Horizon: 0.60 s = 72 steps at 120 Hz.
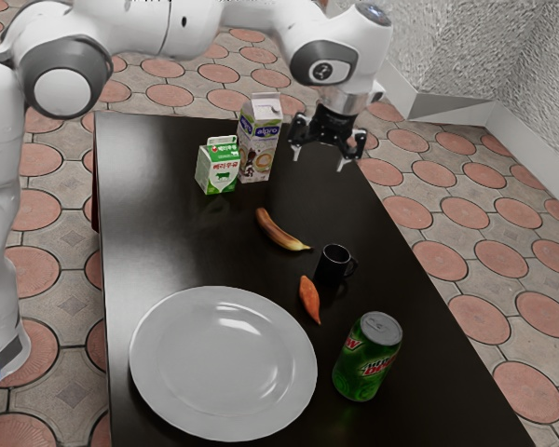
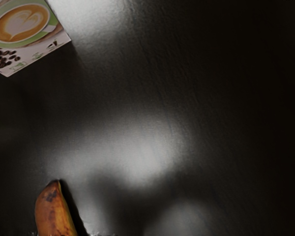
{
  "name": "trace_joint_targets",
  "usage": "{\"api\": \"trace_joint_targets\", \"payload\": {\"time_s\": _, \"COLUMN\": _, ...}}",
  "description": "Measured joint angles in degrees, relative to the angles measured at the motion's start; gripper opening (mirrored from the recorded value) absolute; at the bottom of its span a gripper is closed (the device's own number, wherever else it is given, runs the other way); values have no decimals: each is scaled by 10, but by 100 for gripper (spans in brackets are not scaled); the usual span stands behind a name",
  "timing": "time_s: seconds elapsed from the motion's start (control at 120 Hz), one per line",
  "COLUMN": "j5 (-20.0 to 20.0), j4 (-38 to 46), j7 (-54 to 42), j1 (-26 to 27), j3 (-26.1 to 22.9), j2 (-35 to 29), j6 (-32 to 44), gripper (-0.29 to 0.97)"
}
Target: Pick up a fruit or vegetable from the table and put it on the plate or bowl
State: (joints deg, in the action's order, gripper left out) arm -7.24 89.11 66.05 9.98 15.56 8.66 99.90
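Observation:
A brown overripe banana (image 1: 281,231) lies in the middle of the black table (image 1: 168,214); its tip (image 2: 51,211) also appears in the wrist view. An orange carrot (image 1: 309,298) lies nearer the front, beside a black mug (image 1: 334,267). A large white plate (image 1: 223,361) sits at the front on the exterior view's left. My gripper (image 1: 324,152) hangs open above the table's far part, beyond the banana and to the right of the cartons, with nothing between its fingers.
Two cartons stand at the back: a green and white milk carton (image 1: 218,165) and a taller coffee-print carton (image 1: 259,137), whose side (image 2: 22,32) appears in the wrist view. A green soda can (image 1: 367,358) stands at the front right, near the table's edge.

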Motion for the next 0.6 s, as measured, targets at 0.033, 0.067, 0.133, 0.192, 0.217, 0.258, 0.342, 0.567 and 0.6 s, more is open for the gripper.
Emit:
{"api": "trace_joint_targets", "payload": {"time_s": 0.033, "j5": 10, "j4": 3, "j7": 12, "j1": -2, "j3": 2, "j2": 2, "j6": 8, "gripper": 68}}
{"api": "trace_joint_targets", "payload": {"time_s": 0.067, "j5": 19, "j4": 5, "j7": 23, "j1": -5, "j3": 4, "j2": 5, "j6": 15, "gripper": 68}}
{"api": "trace_joint_targets", "payload": {"time_s": 0.133, "j5": 36, "j4": 8, "j7": 45, "j1": -6, "j3": 7, "j2": 11, "j6": 26, "gripper": 68}}
{"api": "trace_joint_targets", "payload": {"time_s": 0.192, "j5": 53, "j4": 18, "j7": 63, "j1": -4, "j3": 20, "j2": 14, "j6": 36, "gripper": 68}}
{"api": "trace_joint_targets", "payload": {"time_s": 0.217, "j5": 61, "j4": 25, "j7": 71, "j1": -6, "j3": 25, "j2": 14, "j6": 41, "gripper": 68}}
{"api": "trace_joint_targets", "payload": {"time_s": 0.258, "j5": 75, "j4": 34, "j7": 85, "j1": -8, "j3": 29, "j2": 15, "j6": 50, "gripper": 68}}
{"api": "trace_joint_targets", "payload": {"time_s": 0.342, "j5": 94, "j4": 45, "j7": 113, "j1": -7, "j3": 33, "j2": 16, "j6": 66, "gripper": 68}}
{"api": "trace_joint_targets", "payload": {"time_s": 0.567, "j5": 105, "j4": 56, "j7": 176, "j1": 0, "j3": 33, "j2": 20, "j6": 88, "gripper": 68}}
{"api": "trace_joint_targets", "payload": {"time_s": 0.6, "j5": 107, "j4": 58, "j7": 184, "j1": 1, "j3": 33, "j2": 20, "j6": 90, "gripper": 68}}
